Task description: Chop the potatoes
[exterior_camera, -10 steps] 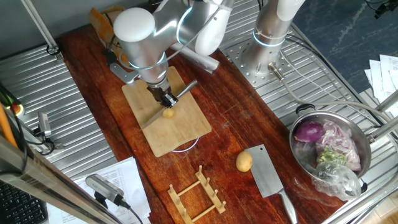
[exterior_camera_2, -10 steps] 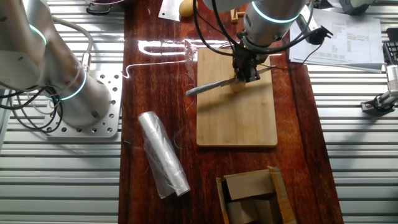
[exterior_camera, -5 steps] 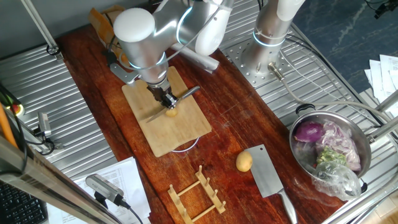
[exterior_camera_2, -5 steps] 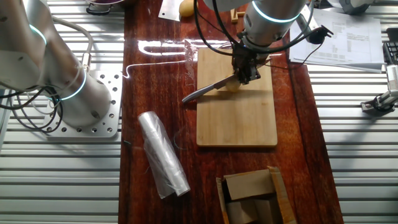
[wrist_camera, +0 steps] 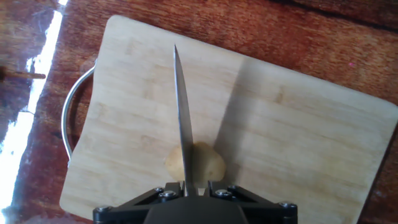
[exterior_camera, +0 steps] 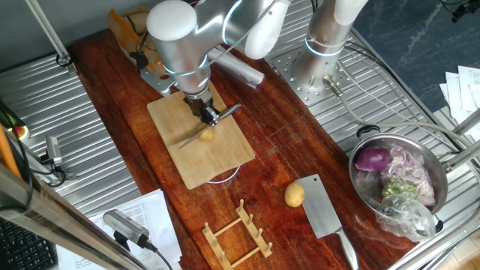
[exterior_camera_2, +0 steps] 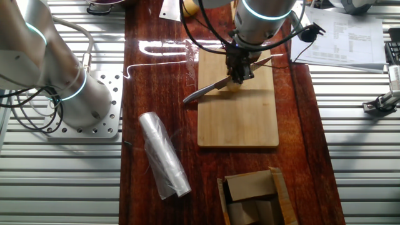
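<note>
A small yellow-tan potato [exterior_camera: 208,136] [wrist_camera: 209,163] lies on the bamboo cutting board [exterior_camera: 202,165] [exterior_camera_2: 237,119] [wrist_camera: 280,137]. My gripper [exterior_camera: 210,116] [exterior_camera_2: 239,70] [wrist_camera: 186,186] is shut on a knife [exterior_camera: 196,136] [exterior_camera_2: 203,92] [wrist_camera: 181,118]. The blade runs straight out from the fingers and crosses the potato left of its middle. I cannot tell how deep the edge sits in it. A second whole potato [exterior_camera: 294,195] [exterior_camera_2: 187,7] rests on the wooden table, off the board.
A cleaver [exterior_camera: 322,206] lies beside the loose potato. A steel pot [exterior_camera: 439,161] holds a purple onion [exterior_camera: 373,159] and scraps. There is a wooden rack [exterior_camera: 236,236], a plastic roll [exterior_camera_2: 164,156], a cardboard box [exterior_camera_2: 253,197] and a second arm's base [exterior_camera_2: 75,100].
My hand has shifted a little sideways over the board with the knife. The blade keeps about the same angle. The potato stays in place.
</note>
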